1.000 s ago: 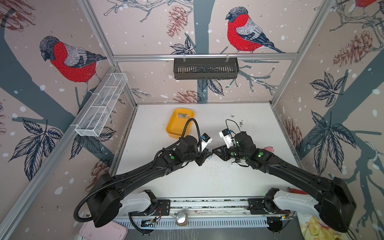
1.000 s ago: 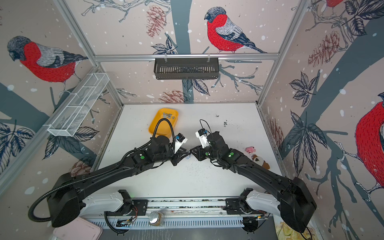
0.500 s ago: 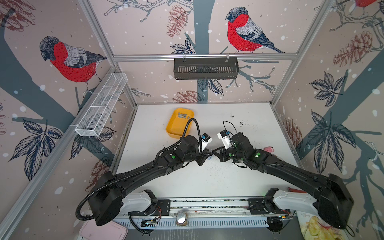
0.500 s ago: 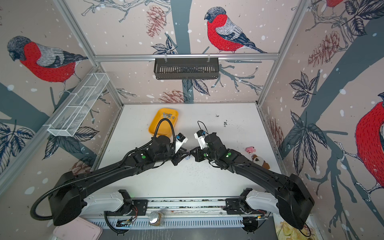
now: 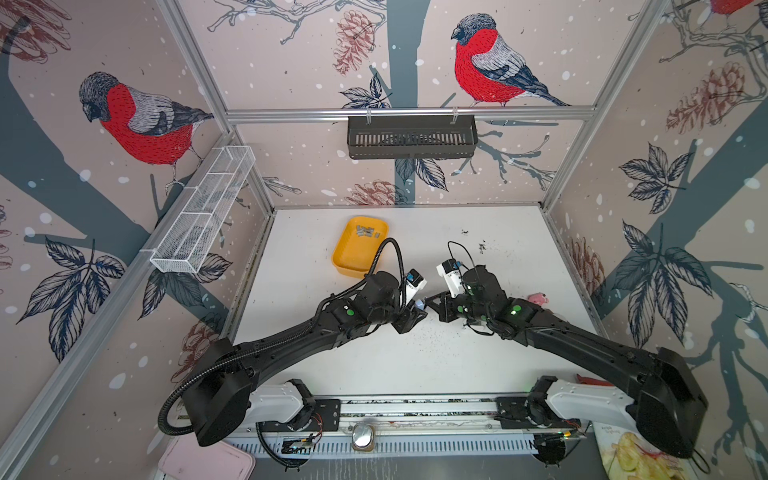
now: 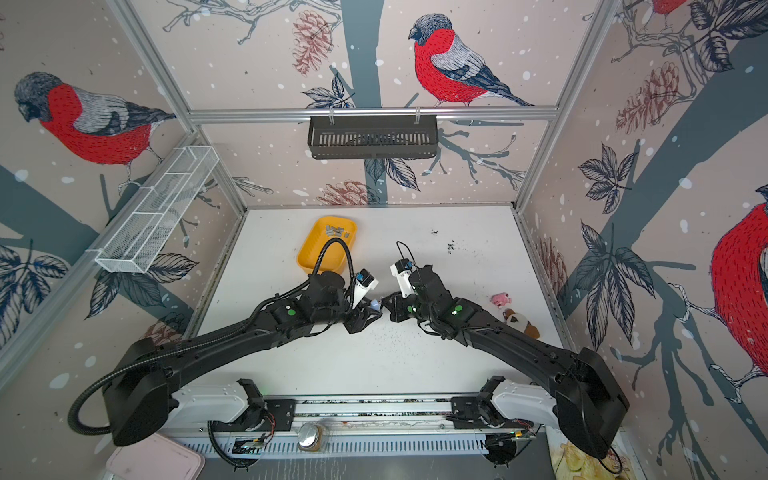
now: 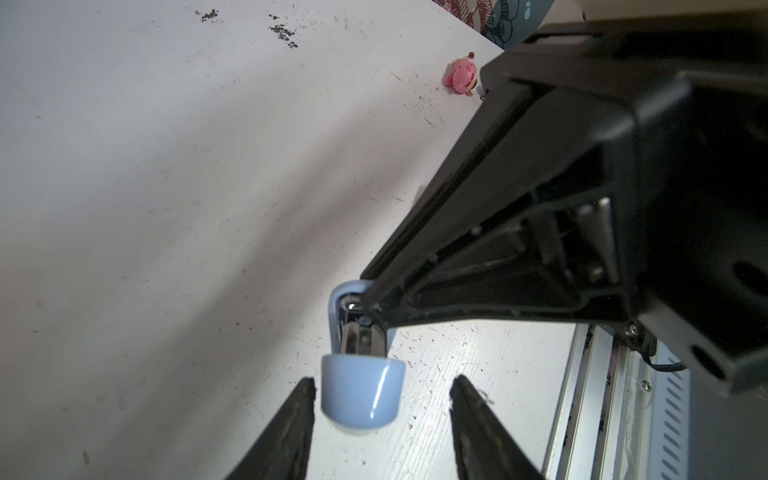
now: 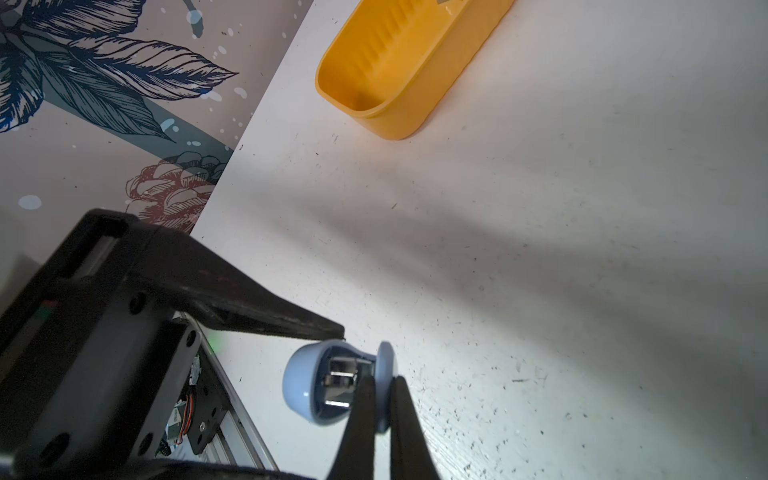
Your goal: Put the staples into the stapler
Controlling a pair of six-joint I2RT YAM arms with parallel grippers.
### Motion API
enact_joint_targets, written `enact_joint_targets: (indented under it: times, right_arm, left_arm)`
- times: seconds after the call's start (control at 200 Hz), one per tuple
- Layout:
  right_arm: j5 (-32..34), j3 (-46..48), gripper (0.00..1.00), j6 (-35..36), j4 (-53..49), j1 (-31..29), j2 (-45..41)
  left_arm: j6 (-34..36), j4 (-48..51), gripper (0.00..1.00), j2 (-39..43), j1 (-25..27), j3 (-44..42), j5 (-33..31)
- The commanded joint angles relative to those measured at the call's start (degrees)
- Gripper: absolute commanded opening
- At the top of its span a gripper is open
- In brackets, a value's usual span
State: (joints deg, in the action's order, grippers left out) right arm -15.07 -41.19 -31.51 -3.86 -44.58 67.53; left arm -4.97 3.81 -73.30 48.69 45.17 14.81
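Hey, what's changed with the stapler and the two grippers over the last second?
The right gripper closed on a thin edge of the light-blue stapler, taking hold. The left gripper opened and let it go. The staples, yellow tray and pink toy stayed put.

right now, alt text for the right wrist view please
The right hand is pinched shut on a thin flap of a small light-blue stapler, its metal channel showing. One left hand finger points in beside it; a yellow tray sits farther off on the white table.
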Motion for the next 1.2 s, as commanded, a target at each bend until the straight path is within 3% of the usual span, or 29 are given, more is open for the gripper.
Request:
enact_joint_targets:
  times: [0.0, 0.3, 0.606, 0.911, 1.196]
  right_arm:
    - [0.6, -0.1, 0.04, -0.4, 1.6, -0.1, 0.0]
    - [0.0, -0.1, 0.03, -0.3, 1.6, -0.1, 0.0]
    - [-0.5, 0.1, 0.03, -0.5, 2.1, -0.1, 0.5]
    - [-1.5, 0.1, 0.03, -1.0, 3.0, 0.2, 0.3]
    - [-1.4, 1.0, 0.03, -2.8, 3.4, 1.7, 0.3]
  left_arm:
    - [1.0, -0.6, 0.47, 0.1, -0.1, 0.3, -0.5]
    - [1.3, -2.1, 0.46, -1.3, -0.1, 1.2, -0.6]
    - [1.2, -2.6, 0.35, -1.2, -0.1, 1.3, -1.6]
    - [1.2, -3.0, 0.39, -1.7, -0.1, 1.0, -1.4]
    - [1.6, -2.8, 0.2, -0.6, -0.1, 0.9, -1.8]
